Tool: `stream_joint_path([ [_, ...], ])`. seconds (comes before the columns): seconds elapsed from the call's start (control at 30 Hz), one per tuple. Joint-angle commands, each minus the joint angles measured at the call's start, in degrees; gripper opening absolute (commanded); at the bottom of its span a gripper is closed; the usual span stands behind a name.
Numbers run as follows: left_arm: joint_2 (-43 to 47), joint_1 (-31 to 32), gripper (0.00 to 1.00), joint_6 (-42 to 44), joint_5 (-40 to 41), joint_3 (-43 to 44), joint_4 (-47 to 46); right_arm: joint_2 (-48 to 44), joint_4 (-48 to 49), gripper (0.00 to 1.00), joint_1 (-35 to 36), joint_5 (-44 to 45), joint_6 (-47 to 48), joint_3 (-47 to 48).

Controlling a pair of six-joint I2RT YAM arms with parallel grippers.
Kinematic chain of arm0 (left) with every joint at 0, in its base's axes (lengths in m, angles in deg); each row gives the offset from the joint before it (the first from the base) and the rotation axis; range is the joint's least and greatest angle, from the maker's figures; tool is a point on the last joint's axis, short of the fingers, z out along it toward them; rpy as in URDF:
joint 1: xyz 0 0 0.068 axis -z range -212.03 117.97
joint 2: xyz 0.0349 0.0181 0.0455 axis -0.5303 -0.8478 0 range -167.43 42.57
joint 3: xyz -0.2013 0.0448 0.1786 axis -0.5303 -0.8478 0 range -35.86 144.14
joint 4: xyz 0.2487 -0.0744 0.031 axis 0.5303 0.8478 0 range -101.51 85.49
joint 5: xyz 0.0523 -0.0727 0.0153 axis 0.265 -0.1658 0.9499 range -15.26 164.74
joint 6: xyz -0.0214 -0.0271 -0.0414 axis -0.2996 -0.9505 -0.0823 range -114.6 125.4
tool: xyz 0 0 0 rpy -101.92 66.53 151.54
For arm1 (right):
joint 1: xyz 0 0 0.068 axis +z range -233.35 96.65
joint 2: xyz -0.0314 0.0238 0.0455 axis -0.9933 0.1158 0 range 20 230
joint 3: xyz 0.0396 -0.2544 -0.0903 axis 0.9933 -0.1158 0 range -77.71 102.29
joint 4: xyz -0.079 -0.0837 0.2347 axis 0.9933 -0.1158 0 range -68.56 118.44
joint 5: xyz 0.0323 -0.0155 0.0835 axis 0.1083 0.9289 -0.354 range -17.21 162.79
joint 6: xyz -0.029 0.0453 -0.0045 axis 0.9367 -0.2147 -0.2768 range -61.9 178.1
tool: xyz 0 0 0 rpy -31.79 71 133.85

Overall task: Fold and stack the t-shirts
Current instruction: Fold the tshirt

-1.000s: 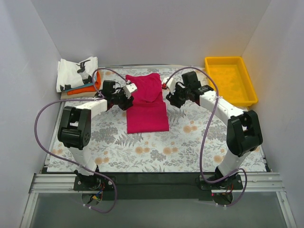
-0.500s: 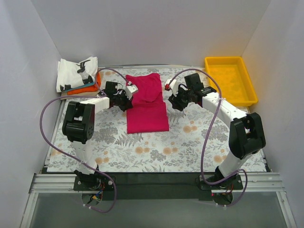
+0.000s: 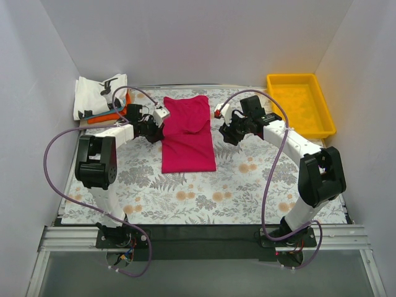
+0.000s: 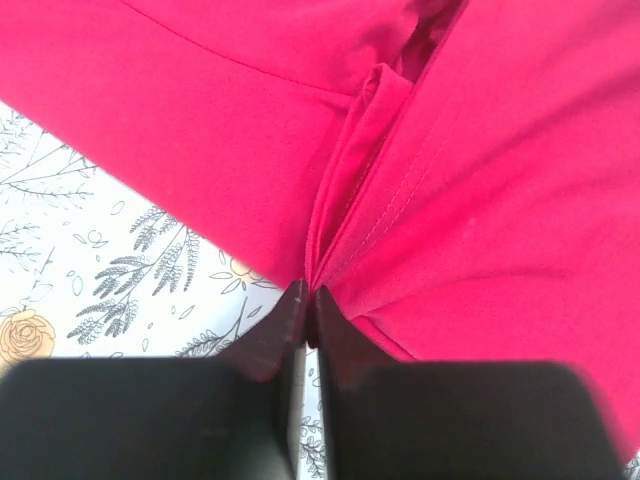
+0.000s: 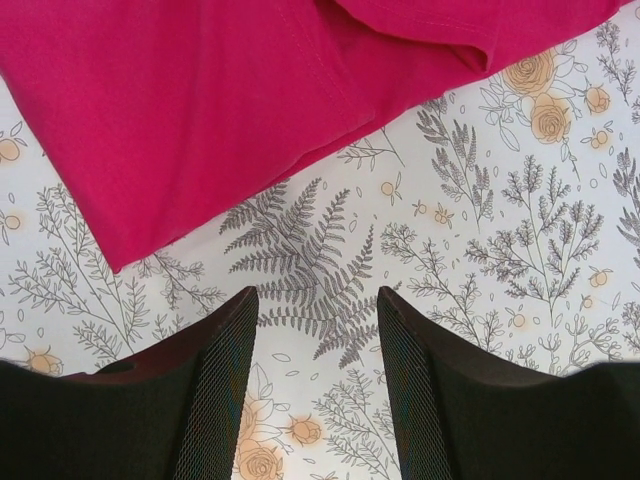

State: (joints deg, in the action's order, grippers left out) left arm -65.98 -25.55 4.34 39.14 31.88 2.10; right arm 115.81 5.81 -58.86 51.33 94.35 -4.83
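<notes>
The magenta-red t-shirt [image 3: 189, 133] lies partly folded on the floral mat, its top part doubled over. My left gripper [image 3: 158, 125] is at its left edge, shut on a pinched fold of the cloth [image 4: 345, 230]; the closed tips [image 4: 308, 295] meet right at the hem. My right gripper [image 3: 224, 131] hovers just off the shirt's right edge, open, with only bare mat between its fingers [image 5: 315, 300]; the shirt's edge [image 5: 200, 100] lies ahead of it. At the back left sits a stack of folded t-shirts: a white black-printed one [image 3: 99, 94] on top, with orange [image 3: 112, 116] and a light blue sliver beneath.
A yellow plastic tray [image 3: 301, 104] stands at the back right corner. White walls close in the left, back and right sides. The floral mat [image 3: 247, 185] covers the table in front of the shirt.
My left gripper has shut on the shirt's left edge and drawn back to the left, tugging the shirt slightly leftward. The right gripper has barely moved.
</notes>
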Motion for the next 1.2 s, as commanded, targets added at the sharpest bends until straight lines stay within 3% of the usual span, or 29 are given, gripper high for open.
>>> stream_joint_path([
  [0.0,-0.9,0.2,0.12,-0.3,-0.7,3.2,0.8,-0.8,-0.8,0.50,0.0,-2.6,0.4,-0.1],
  [0.07,-1.6,0.3,0.29,-1.1,-0.2,4.1,0.9,-0.4,-1.9,0.50,0.2,-3.6,1.6,-0.4],
  [0.27,9.7,-1.6,0.43,0.8,-5.3,-3.5,-1.4,-2.9,-3.5,0.50,3.8,-4.6,9.1,-5.1],
  [0.43,23.4,-1.6,0.45,10.6,-13.3,-16.5,1.0,-5.8,2.0,0.45,9.8,-0.4,13.8,-14.7],
  [0.57,29.7,0.7,0.44,13.0,-10.6,-25.9,-0.2,-5.5,6.4,0.43,15.9,4.7,14.2,-17.4],
  [0.9,33.8,2.4,0.44,17.8,-9.4,-34.4,-3.0,-2.3,12.9,0.42,20.1,9.8,17.0,-19.6],
  [1.1,31.9,5.6,0.45,19.3,-5.2,-37.3,-9.4,1.8,15.0,0.37,20.2,10.5,18.1,-19.5],
  [1.17,30.4,6.6,0.45,20.6,-4.0,-37.9,-10.0,2.7,15.2,0.31,20.2,10.6,18.2,-19.5],
])
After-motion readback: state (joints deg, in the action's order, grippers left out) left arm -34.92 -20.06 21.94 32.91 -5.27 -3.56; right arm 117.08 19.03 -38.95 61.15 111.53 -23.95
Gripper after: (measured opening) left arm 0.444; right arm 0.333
